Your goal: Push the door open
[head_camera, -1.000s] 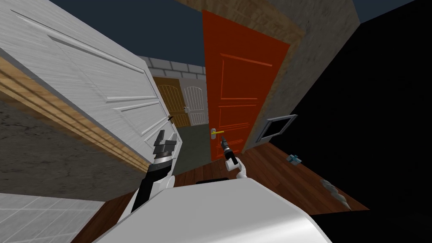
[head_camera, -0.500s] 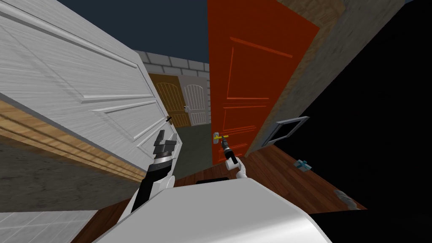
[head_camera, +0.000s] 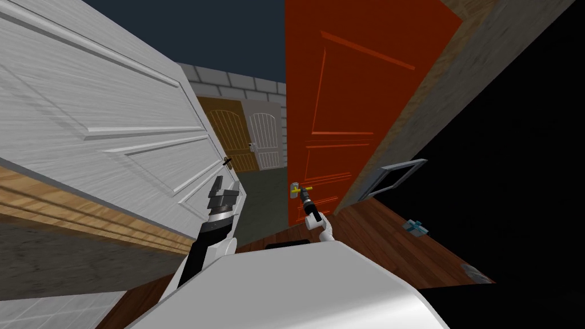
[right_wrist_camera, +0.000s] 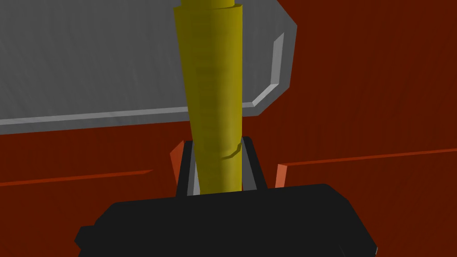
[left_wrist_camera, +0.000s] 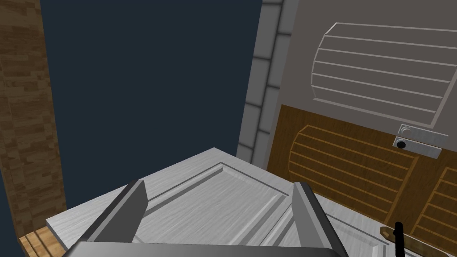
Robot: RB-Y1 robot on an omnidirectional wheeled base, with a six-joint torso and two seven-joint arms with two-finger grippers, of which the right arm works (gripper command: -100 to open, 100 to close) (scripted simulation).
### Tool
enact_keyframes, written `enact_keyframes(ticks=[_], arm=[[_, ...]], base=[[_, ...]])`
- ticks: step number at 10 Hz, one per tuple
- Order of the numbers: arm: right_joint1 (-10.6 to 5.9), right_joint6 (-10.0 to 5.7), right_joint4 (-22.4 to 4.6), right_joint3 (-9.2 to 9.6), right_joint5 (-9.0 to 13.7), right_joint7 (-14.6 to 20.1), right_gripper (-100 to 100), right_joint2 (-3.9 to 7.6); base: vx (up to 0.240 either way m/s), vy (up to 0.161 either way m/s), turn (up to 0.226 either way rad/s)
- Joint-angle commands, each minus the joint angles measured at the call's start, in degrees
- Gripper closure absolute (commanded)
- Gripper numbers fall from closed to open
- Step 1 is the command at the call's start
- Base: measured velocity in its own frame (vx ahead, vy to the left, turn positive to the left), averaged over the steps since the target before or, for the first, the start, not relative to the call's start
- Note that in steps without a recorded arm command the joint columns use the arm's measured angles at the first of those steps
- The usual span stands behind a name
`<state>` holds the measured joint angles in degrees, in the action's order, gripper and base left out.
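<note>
Yellow handle (right_wrist_camera: 212, 80) on red door (head_camera: 343, 103) pinched in right hand (right_wrist_camera: 217, 149); left hand (left_wrist_camera: 221, 187) spread.

Red panelled door (head_camera: 343, 114) — ajar, upright, yellow lever handle (right_wrist_camera: 214, 89) on grey plate (right_wrist_camera: 89, 58)

I have moved forward, so the red door (head_camera: 354, 103) and the white door (head_camera: 114, 114) on my left both loom larger. The yellow lever (head_camera: 303, 188) now lies right at the right gripper (head_camera: 304, 195) (a second ago it sat a little beyond the tips), jaws pressed on its sides.
</note>
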<state>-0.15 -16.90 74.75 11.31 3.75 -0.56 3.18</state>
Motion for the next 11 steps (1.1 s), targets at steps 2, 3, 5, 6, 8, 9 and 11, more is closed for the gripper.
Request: enact_keyframes(ticks=[2,3,5,6,8,9,11], arm=[[0.17,0.08,-0.1,0.05,0.0,0.0,100,0.01],[0.17,0.08,-0.1,0.05,0.0,0.0,100,0.01],[0.09,0.22,-0.4,-0.60,0.0,-0.1,100,0.22],[0.04,0.23,-0.5,-0.81,0.1,-0.2,100,0.28],[-0.25,0.27,-0.8,-1.97,0.2,-0.4,100,0.52],[-0.45,0.29,-1.0,-2.73,0.2,-0.5,100,0.64],[-0.76,0.34,-1.3,-3.99,0.4,-0.8,100,0.79]], base=[[-0.021,-0.005,0.002],[-0.010,-0.001,-0.003],[0.045,0.025,-0.019],[0.143,0.059,-0.050],[0.169,0.072,-0.043],[0.162,0.077,-0.069],[0.168,0.088,-0.049]])
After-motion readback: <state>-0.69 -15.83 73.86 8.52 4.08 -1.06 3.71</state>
